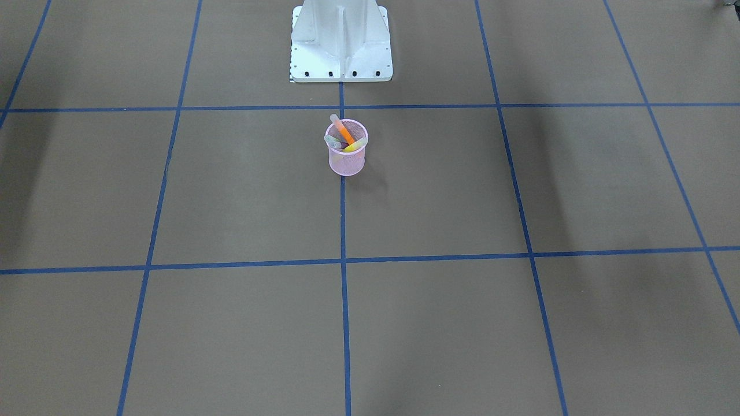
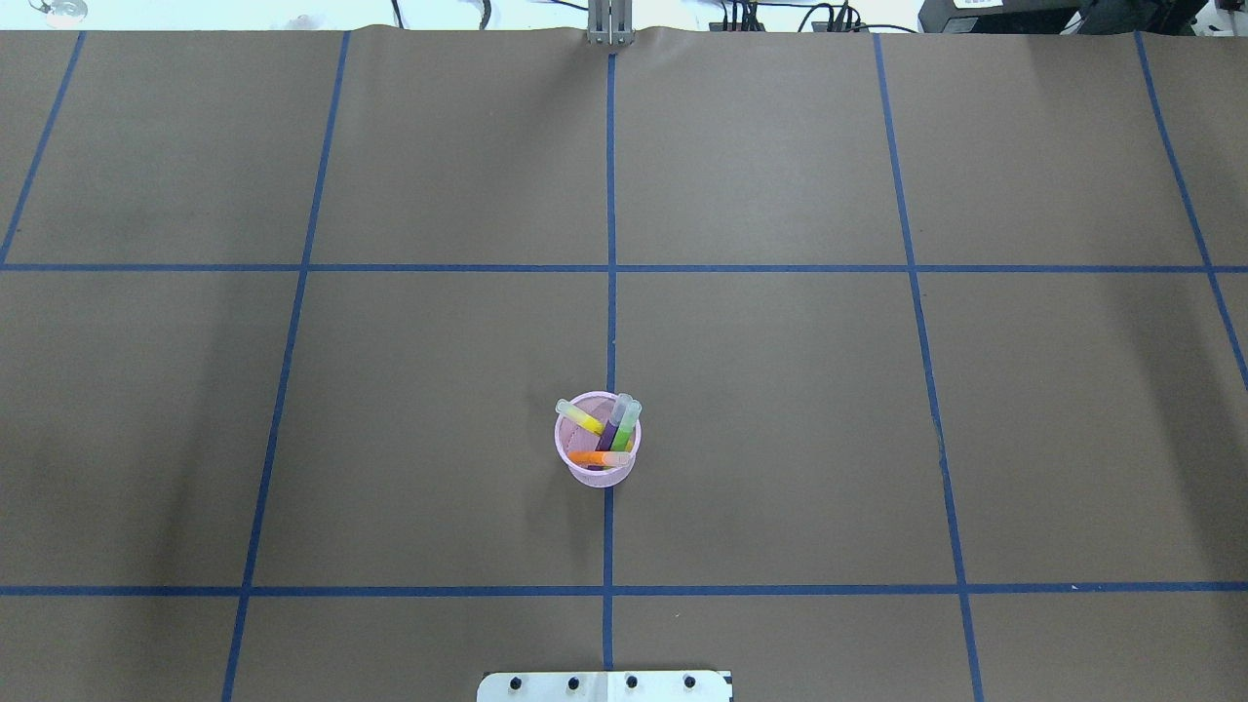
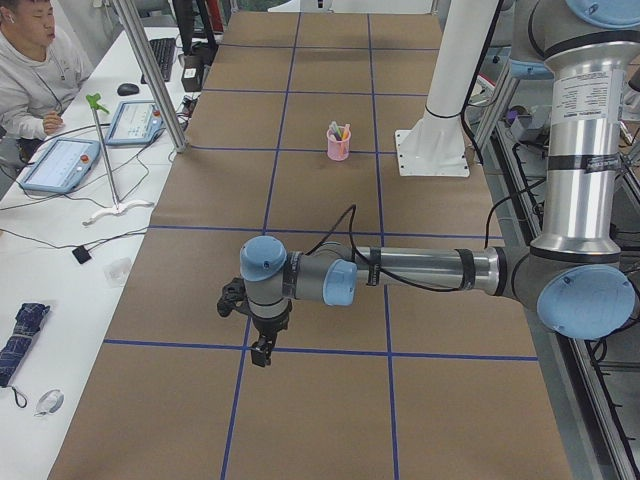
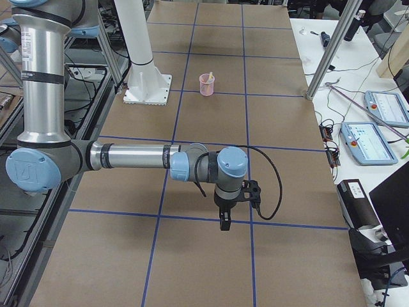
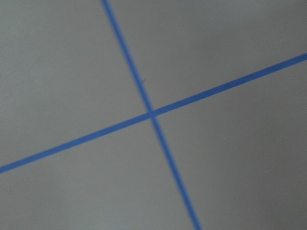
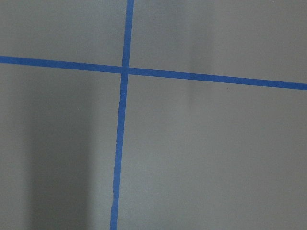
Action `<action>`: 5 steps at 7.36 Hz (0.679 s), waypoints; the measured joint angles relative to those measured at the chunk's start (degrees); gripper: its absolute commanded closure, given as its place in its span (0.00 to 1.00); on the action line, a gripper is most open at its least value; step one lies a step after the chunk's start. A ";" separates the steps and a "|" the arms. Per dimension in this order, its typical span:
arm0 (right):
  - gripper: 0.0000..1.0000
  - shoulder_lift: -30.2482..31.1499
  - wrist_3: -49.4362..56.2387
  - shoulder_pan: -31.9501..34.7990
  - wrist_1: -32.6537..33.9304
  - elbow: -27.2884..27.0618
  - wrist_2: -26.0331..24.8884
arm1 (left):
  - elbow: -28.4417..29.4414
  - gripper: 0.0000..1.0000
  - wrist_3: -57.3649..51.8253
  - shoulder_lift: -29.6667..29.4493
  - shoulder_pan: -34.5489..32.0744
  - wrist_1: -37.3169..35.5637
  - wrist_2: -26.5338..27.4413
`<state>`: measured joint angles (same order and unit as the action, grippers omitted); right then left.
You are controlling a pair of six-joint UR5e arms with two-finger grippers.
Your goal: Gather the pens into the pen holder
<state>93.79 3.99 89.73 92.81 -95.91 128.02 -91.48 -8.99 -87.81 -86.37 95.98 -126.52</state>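
Observation:
The pink wire-mesh pen holder (image 2: 597, 475) stands upright on the table's centre line, near the robot base; it also shows in the front view (image 1: 347, 163) and both side views (image 3: 339, 148) (image 4: 206, 86). Inside it lean the yellow pen (image 2: 582, 419), the purple pen (image 2: 611, 434), the green pen (image 2: 626, 429) and the orange pen (image 2: 590, 456). My left gripper (image 3: 262, 355) hangs over the table far to the holder's left, my right gripper (image 4: 223, 225) far to its right. Both show only in side views, so I cannot tell whether they are open or shut. Both wrist views show only table and tape.
The white robot base (image 1: 341, 43) stands on the near side of the holder. Blue tape lines (image 2: 610, 268) grid the brown table. A person (image 3: 30, 70) sits at a side desk with tablets (image 3: 60, 160) beyond the table's far edge.

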 measured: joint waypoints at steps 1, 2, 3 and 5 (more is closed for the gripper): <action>0.00 -0.05 -0.05 -0.01 -0.25 0.01 0.02 | -0.16 0.00 2.54 0.66 -0.96 -0.25 -0.48; 0.00 -0.07 -0.10 -0.02 -0.49 0.04 0.05 | -0.76 0.00 3.66 1.14 -2.70 -1.38 -3.07; 0.00 -0.09 -0.10 -0.02 -0.62 0.04 0.09 | -1.85 0.00 3.54 1.77 -4.19 -2.75 -5.69; 0.00 -0.15 -0.04 -0.03 -0.67 -0.06 0.16 | -4.58 0.00 2.83 5.15 -5.47 -3.55 -7.58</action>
<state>93.63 3.94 89.70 92.14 -95.97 128.18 -96.06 -6.16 -82.67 -91.84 92.43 -134.11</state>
